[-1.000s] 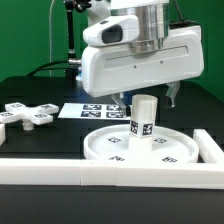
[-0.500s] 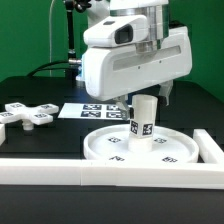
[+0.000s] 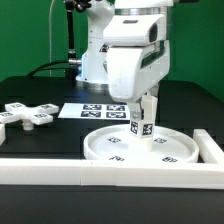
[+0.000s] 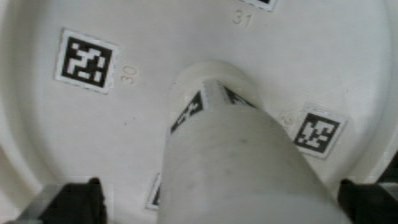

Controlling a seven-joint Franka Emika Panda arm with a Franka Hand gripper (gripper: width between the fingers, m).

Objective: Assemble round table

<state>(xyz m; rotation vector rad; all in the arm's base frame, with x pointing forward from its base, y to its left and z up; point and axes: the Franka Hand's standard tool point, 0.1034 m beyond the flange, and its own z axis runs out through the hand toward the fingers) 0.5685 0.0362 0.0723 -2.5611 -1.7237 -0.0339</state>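
tabletop (image 3: 45,140) black, wall (image 3: 200,45) green, disc (image 3: 95,146) white

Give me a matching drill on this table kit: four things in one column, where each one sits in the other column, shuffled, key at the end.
Column one
1. disc
2. post
3. cross-shaped piece
4. marker board

Column two
A. lies flat behind the disc
B. lies apart from the rest, at the exterior view's left
C. stands upright on the disc
D. carries the post

Pairs: 1-D, 2-C, 3-B, 4-A
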